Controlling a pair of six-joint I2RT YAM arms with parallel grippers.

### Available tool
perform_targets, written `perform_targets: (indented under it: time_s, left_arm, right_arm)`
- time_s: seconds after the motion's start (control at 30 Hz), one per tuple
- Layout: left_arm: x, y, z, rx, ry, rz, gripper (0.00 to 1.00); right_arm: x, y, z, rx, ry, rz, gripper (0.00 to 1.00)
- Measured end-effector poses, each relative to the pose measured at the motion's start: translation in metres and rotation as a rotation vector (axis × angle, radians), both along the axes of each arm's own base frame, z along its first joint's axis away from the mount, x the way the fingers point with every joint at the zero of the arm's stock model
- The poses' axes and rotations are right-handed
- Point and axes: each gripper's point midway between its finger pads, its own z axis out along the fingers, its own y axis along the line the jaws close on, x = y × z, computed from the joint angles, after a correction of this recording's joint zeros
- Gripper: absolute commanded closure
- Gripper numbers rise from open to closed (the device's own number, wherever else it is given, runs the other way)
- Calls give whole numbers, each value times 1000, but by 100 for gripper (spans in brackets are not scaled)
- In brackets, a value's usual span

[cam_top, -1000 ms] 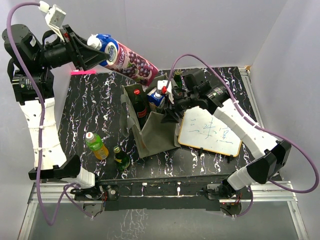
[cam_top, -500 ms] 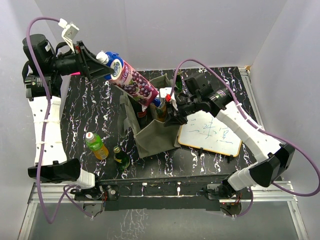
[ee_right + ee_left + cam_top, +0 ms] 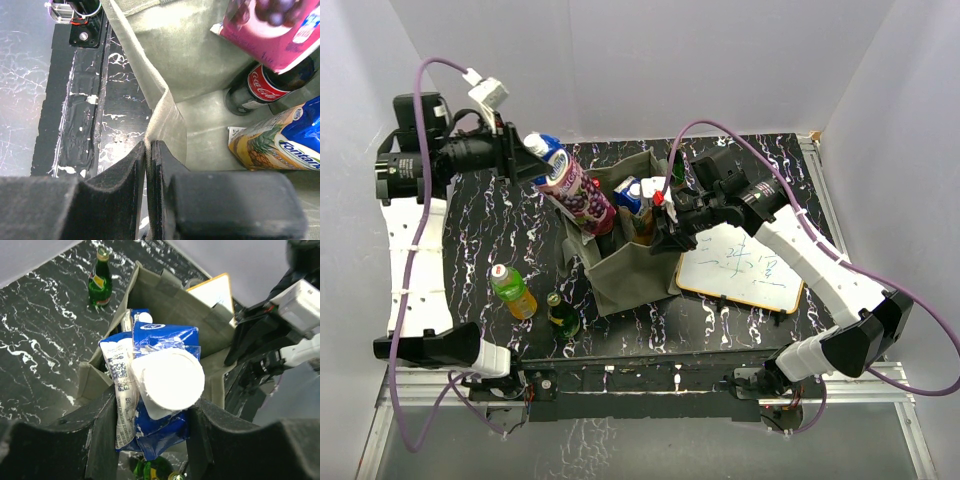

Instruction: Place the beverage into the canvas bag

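Left gripper (image 3: 154,405): clamped on the cap end of the beverage, one dark finger on each side of the carton's blue top, just below its white cap.
Beverage (image 3: 575,190): a pink-and-purple grape juice carton, tilted with its cap toward the left arm. Its lower end dips into the open mouth of the bag at the left rear side.
Right gripper (image 3: 149,150): fingers pressed together on the bag's cloth rim, with only the fabric edge between the pads.
Canvas bag (image 3: 635,275): olive-grey and standing open in the middle of the table, with its right-hand edge pinched by the right gripper.
Inside the bag: a cola bottle (image 3: 260,87) stands directly beneath the pink carton's bottom corner. A pineapple juice carton (image 3: 270,140) stands upright beside it.
Whiteboard (image 3: 740,262): flat on the table just right of the bag, under the right arm.
Table (image 3: 490,230): black marbled top.
Left of the bag: a green drink bottle with an orange label (image 3: 512,290) and a small dark green bottle (image 3: 560,315), near each other and apart from the bag.
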Motion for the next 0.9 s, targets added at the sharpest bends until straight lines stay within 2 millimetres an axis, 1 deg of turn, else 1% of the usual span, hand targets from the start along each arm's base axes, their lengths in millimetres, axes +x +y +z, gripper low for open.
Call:
perform_targets:
  time_s: [0.1,0.23,0.33,0.47,0.63,0.73,0.9]
  left_arm:
    - [-2,-11,-13,73,0,-10,100]
    - [-14,-27,-26,133,15,-63,100]
    - [-22,-34,-33,159,26,-96,100]
    - [-27,-44,-45,207,16,-143,100]
    - [-24,-60,-62,259,13,-205,100]
    - [-16,-72,-78,283,34,-244,100]
    - [-11,-89,-102,329,39,-307,100]
  right_arm:
    - [0,0,0,0,1,0,86]
    - [0,0,0,-1,2,0,86]
    - [0,0,0,0,2,0,86]
    - [0,0,0,-1,3,-1,86]
    - [0,0,0,-1,4,-2,86]
    - [0,0,0,-1,7,-3,86]
    - [0,0,0,-1,7,-4,86]
